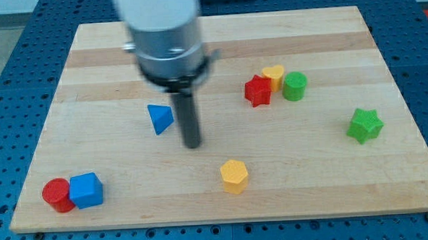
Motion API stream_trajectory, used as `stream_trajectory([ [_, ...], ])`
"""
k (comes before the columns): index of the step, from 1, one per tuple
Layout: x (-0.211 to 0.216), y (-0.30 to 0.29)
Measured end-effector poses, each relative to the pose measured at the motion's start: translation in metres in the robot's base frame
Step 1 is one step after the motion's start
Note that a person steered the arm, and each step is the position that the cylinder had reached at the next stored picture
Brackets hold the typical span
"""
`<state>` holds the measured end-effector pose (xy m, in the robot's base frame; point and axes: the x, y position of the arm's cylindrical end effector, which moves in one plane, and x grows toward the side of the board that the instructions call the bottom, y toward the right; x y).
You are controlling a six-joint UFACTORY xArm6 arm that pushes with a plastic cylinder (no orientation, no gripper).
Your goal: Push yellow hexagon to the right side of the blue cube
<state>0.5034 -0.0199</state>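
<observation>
The yellow hexagon (234,176) lies near the view's bottom, a little right of centre. The blue cube (85,190) sits at the bottom left, touching a red cylinder (57,195) on its left. My tip (192,144) is on the board up and to the left of the yellow hexagon, with a clear gap between them. It stands far to the right of the blue cube. The rod hangs from the grey arm body at the view's top.
A blue triangle (160,118) lies just left of the rod. At the upper right a red star (257,90), a yellow block (273,75) and a green cylinder (295,86) cluster together. A green star (364,125) sits at the right. The wooden board (333,187) ends near the bottom.
</observation>
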Motion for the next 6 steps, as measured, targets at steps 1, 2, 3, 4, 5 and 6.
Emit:
stream_trajectory([
  [1,0.013,0.083],
  [2,0.046,0.106],
  [3,0.078,0.059],
  [4,0.082,-0.013],
  [5,0.082,-0.030],
  [6,0.081,0.020],
])
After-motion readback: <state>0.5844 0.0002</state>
